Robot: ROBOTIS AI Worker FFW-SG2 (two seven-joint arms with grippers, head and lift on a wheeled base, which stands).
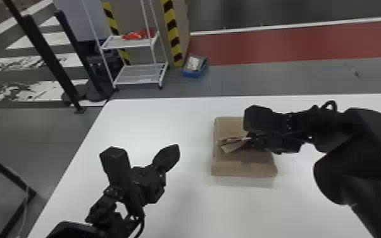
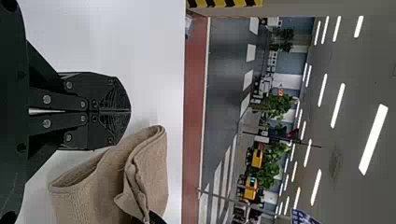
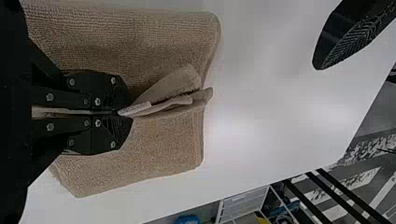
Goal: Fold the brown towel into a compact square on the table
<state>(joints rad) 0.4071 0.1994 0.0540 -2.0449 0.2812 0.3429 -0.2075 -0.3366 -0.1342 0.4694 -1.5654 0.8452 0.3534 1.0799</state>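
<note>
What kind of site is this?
Probably a large industrial or robotics workspace: hazard-striped posts, a red floor lane, and long ceiling lights over the hall.

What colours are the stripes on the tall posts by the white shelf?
Yellow and black stripes, seen best in the head view.

See white table (image 1: 155,123), bright with reflected light, carrying brown towel (image 1: 243,169) folded in layers, roughly square, with loose cloth (image 1: 232,146) gathered up on top.
</note>
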